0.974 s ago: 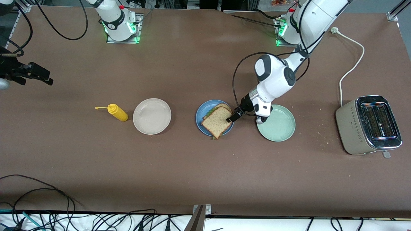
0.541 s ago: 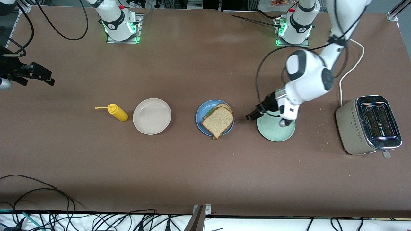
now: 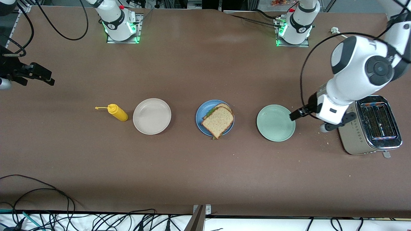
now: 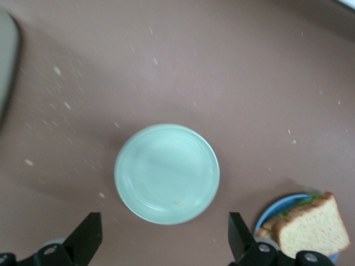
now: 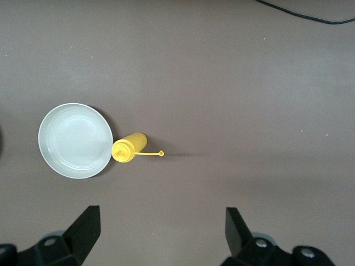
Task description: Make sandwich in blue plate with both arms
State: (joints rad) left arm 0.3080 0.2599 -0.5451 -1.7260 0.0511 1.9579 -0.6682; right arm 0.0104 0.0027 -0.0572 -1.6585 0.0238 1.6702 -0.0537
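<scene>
The sandwich (image 3: 217, 121), brown bread over green lettuce, lies on the blue plate (image 3: 199, 113) in the middle of the table. My left gripper (image 3: 299, 113) hangs open and empty in the air between the pale green plate (image 3: 275, 123) and the toaster (image 3: 369, 125). The left wrist view shows its gripper (image 4: 165, 238) with the fingers wide apart, the green plate (image 4: 166, 173) below, and the sandwich (image 4: 310, 230) on the blue plate (image 4: 275, 207) at the edge. My right gripper (image 3: 40, 76) waits open over the right arm's end of the table; its wrist view shows the gripper (image 5: 162, 233) holding nothing.
A beige-white plate (image 3: 152, 116) and a yellow squeeze bottle (image 3: 117, 112) lie toward the right arm's end; the right wrist view shows that plate (image 5: 75, 140) and bottle (image 5: 128, 148) too. The toaster's white cord (image 3: 351, 64) runs toward the bases. Crumbs dot the table near the toaster.
My left gripper has drawn away from the sandwich, passed over the green plate and risen toward the toaster. The sandwich stays on the blue plate. The right arm has barely moved.
</scene>
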